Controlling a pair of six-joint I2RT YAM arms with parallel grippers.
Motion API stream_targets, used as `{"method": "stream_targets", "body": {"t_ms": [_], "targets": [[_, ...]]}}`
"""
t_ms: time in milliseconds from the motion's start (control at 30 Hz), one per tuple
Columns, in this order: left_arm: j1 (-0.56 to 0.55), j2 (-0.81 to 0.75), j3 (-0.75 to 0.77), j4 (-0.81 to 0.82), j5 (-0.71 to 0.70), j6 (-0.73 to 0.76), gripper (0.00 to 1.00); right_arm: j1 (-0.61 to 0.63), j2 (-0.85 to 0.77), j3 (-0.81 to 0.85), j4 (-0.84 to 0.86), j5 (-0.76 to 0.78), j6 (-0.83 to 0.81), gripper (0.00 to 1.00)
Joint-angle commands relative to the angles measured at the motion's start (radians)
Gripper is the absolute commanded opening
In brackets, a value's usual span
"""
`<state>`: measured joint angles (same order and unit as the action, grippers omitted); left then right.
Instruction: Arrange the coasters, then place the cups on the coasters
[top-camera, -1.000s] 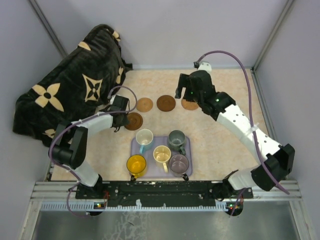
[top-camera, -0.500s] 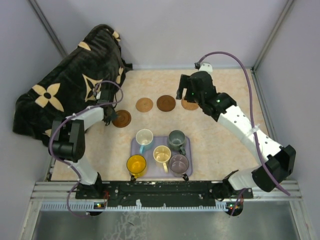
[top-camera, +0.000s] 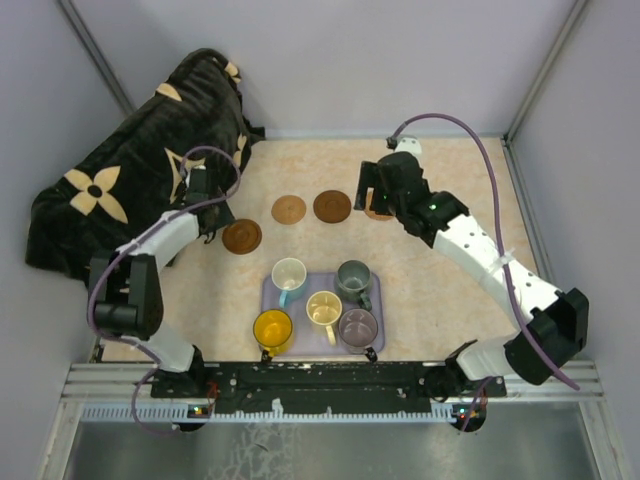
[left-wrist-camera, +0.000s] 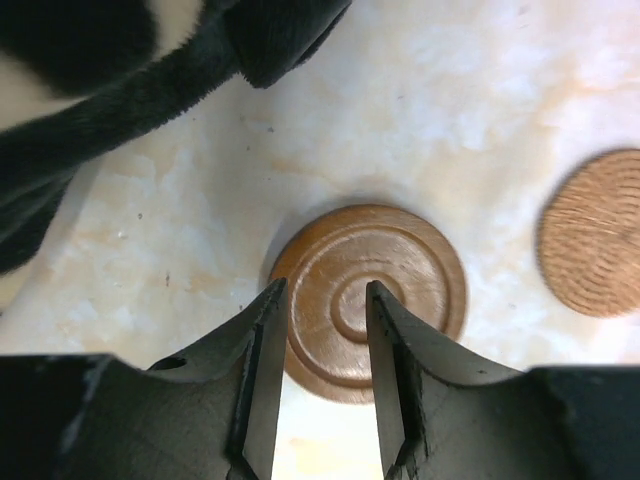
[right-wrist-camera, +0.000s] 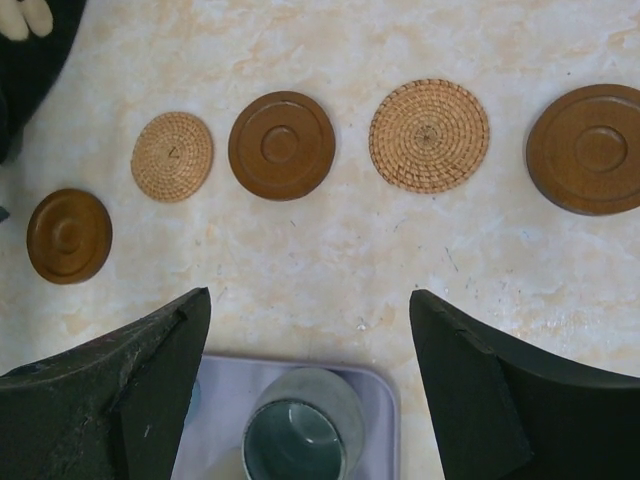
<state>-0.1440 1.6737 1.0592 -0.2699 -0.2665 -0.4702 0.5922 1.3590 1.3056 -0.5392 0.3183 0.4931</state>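
Several coasters lie in a row in the right wrist view: dark (right-wrist-camera: 69, 235), tan (right-wrist-camera: 172, 156), dark (right-wrist-camera: 281, 145), woven tan (right-wrist-camera: 429, 134), dark (right-wrist-camera: 590, 148). My left gripper (left-wrist-camera: 320, 295) hovers over the leftmost dark coaster (left-wrist-camera: 370, 295) (top-camera: 241, 236), jaws a little apart, gripping nothing. My right gripper (right-wrist-camera: 310, 295) (top-camera: 372, 195) hangs wide open and empty above the row. Several cups stand on the lavender tray (top-camera: 310, 282): white-blue (top-camera: 289, 273), grey-green (top-camera: 353, 278) (right-wrist-camera: 305, 430), cream (top-camera: 323, 308), yellow (top-camera: 272, 326), mauve (top-camera: 358, 326).
A black blanket with tan flower prints (top-camera: 140, 180) (left-wrist-camera: 100, 60) is heaped at the far left, close to the left gripper. Grey walls close in the table on three sides. The arm bases sit on a rail along the near edge.
The left gripper slid the dark coaster leftward, then opened slightly and drew back towards the blanket. The right gripper shifted a little towards the front, still open.
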Motion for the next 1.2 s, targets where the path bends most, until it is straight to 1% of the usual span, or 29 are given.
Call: {"method": "stream_targets", "body": {"t_ms": [0, 100, 167, 233, 300, 400, 533, 633, 833, 1167], "targets": [[-0.008, -0.178, -0.067, 0.012, 0.077, 0.029, 0.44, -0.006, -0.067, -0.014, 0.038, -0.011, 0.009, 0.81], [-0.037, -0.293, -0.175, 0.013, 0.092, 0.053, 0.47, -0.006, -0.084, -0.024, 0.038, -0.019, 0.017, 0.80], [-0.045, -0.349, -0.241, 0.014, 0.126, 0.066, 0.54, -0.006, -0.094, -0.029, 0.034, -0.014, 0.015, 0.81], [-0.059, -0.389, -0.295, 0.014, 0.147, 0.068, 0.58, -0.006, -0.101, -0.030, 0.025, 0.000, 0.011, 0.83], [-0.077, -0.416, -0.332, 0.012, 0.166, 0.063, 0.61, -0.005, -0.108, -0.031, 0.012, 0.021, 0.010, 0.85], [-0.122, -0.427, -0.354, 0.003, 0.150, 0.052, 0.66, -0.006, -0.120, -0.040, 0.003, 0.056, 0.009, 0.92], [-0.190, -0.388, -0.351, -0.008, 0.099, 0.040, 0.67, -0.006, -0.136, -0.058, 0.003, 0.072, 0.018, 0.94], [-0.210, -0.340, -0.353, 0.005, 0.080, 0.025, 0.66, -0.007, -0.143, -0.063, -0.004, 0.083, 0.021, 0.95], [-0.209, -0.233, -0.327, 0.012, -0.003, 0.012, 0.64, -0.008, -0.169, -0.068, -0.025, 0.126, 0.020, 0.96], [-0.210, -0.077, -0.218, 0.009, -0.089, 0.031, 0.64, -0.009, -0.190, -0.078, -0.024, 0.152, 0.017, 0.98]]}}
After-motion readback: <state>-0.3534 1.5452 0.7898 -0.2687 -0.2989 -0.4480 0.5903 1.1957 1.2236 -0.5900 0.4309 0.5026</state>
